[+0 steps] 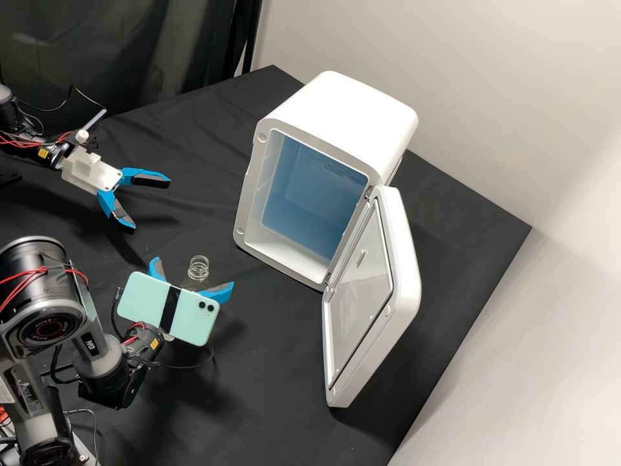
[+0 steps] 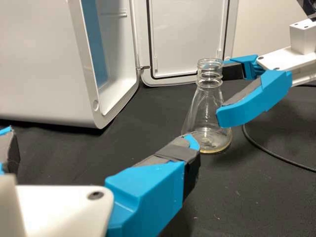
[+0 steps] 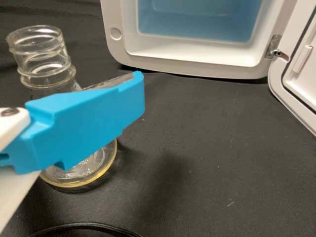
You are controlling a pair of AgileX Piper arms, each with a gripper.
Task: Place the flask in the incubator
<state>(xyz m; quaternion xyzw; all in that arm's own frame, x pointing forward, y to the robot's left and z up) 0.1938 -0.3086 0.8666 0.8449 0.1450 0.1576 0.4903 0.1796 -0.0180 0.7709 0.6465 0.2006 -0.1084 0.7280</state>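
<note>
**Black table, white wall: flask framed by open fingers, incubator door wide**

A black table (image 1: pixel 194 142) runs back to a white wall, with a dark curtain at the upper left of the high view. The flask (image 1: pixel 199 268), clear glass with a threaded neck, stands upright on the table, lower left of centre. The right end effector (image 1: pixel 192 274) straddles it with its fingers spread wide, one on each side, gripping nothing; I cannot tell whether the near finger touches the glass. The left end effector (image 1: pixel 147 203) hangs at the left of the frame, well apart from the flask, also open and empty.

To the flask's right, the incubator (image 1: pixel 336 129) faces it, its door (image 1: pixel 388 291) swung fully aside and the blue interior bare.

The step in hand looks like the grasp. Closing squarely on the neck or upper cone, rather than the sloping lower body, should stop the glass squeezing out. A lift before moving should clear the incubator's raised sill.

Count: one flask, one incubator with one door, two end effectors, four blue fingers.
</note>
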